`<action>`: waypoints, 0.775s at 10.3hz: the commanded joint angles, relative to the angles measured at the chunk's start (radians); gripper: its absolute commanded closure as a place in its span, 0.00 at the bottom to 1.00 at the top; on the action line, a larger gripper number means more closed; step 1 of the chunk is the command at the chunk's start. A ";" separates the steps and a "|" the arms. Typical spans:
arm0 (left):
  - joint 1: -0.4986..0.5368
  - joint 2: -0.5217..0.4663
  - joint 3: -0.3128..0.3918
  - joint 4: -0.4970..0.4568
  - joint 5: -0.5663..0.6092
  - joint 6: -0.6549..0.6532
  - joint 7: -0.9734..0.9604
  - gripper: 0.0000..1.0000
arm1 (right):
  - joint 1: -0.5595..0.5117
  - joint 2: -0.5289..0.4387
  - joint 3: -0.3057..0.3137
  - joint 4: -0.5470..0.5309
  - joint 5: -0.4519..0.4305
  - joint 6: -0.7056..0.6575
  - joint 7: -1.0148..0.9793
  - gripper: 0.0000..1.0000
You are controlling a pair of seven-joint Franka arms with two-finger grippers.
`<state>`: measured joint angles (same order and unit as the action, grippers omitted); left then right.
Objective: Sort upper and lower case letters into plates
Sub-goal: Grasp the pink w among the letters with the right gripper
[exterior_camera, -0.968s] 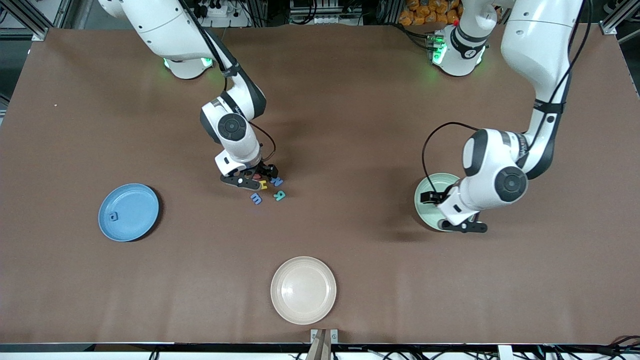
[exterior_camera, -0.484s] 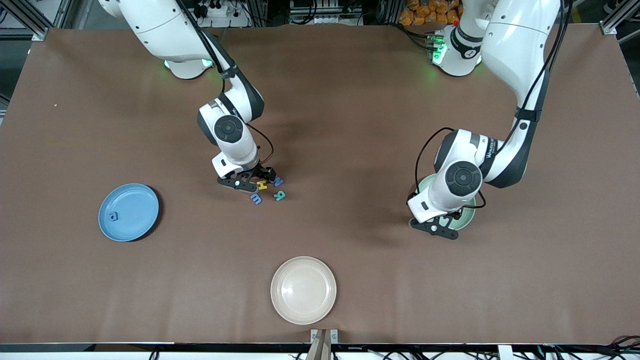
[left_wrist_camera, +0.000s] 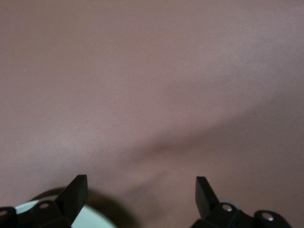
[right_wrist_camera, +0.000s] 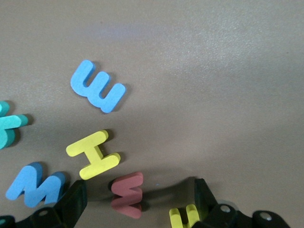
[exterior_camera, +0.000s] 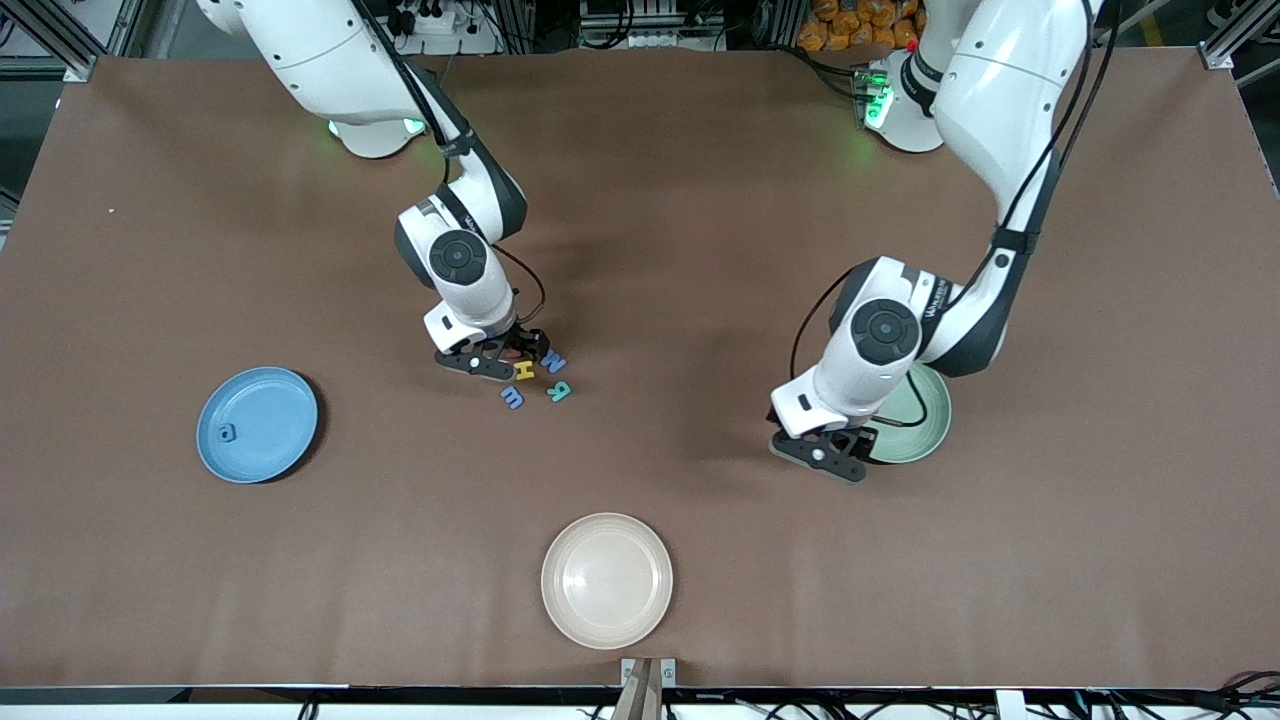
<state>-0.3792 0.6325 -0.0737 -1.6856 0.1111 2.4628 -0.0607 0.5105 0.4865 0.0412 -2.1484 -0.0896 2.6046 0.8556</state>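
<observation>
Several small letters lie in a cluster mid-table: a yellow H [exterior_camera: 524, 371], a blue M [exterior_camera: 553, 363], a blue E [exterior_camera: 512, 397] and a teal one [exterior_camera: 559, 391]. My right gripper [exterior_camera: 503, 356] is low over this cluster and open. In the right wrist view a red letter [right_wrist_camera: 127, 194] lies flat between its fingers, with the yellow H [right_wrist_camera: 93, 154] and a second yellow letter [right_wrist_camera: 184, 217] beside it. The sky blue plate [exterior_camera: 257, 424] holds one blue letter [exterior_camera: 226, 433]. My left gripper [exterior_camera: 822, 455] hangs open and empty beside the mint plate [exterior_camera: 922, 420].
A cream-white plate [exterior_camera: 607, 580] sits near the table's front edge, nearer to the camera than the letters. The left arm's wrist covers part of the mint plate. Bare brown table lies between the letters and the left gripper.
The left arm has swung off the mint plate toward the middle of the table, uncovering most of the plate. The right gripper has shifted slightly over the letters.
</observation>
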 commanded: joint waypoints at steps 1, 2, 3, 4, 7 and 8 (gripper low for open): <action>0.003 0.003 -0.005 0.015 -0.011 0.037 0.031 0.00 | -0.003 -0.017 0.006 -0.015 -0.013 0.012 0.007 0.00; 0.006 0.006 -0.005 0.015 -0.011 0.039 0.098 0.00 | -0.003 -0.017 0.006 -0.015 -0.012 0.020 0.008 0.00; 0.014 0.009 -0.005 0.015 -0.022 0.039 0.157 0.00 | -0.003 -0.017 0.006 -0.016 -0.009 0.035 0.010 0.00; 0.017 0.007 -0.005 0.011 -0.024 0.039 0.162 0.00 | -0.006 -0.017 0.006 -0.018 -0.006 0.037 0.011 0.00; 0.010 0.004 -0.005 0.007 -0.024 0.038 0.125 0.00 | -0.010 -0.014 0.008 -0.025 -0.004 0.071 0.063 0.00; 0.006 0.003 -0.005 0.010 -0.022 0.038 0.119 0.00 | -0.012 -0.012 0.008 -0.027 -0.002 0.071 0.065 0.00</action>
<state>-0.3669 0.6360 -0.0776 -1.6788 0.1108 2.4914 0.0584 0.5103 0.4864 0.0418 -2.1523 -0.0888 2.6579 0.8951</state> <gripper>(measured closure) 0.000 0.000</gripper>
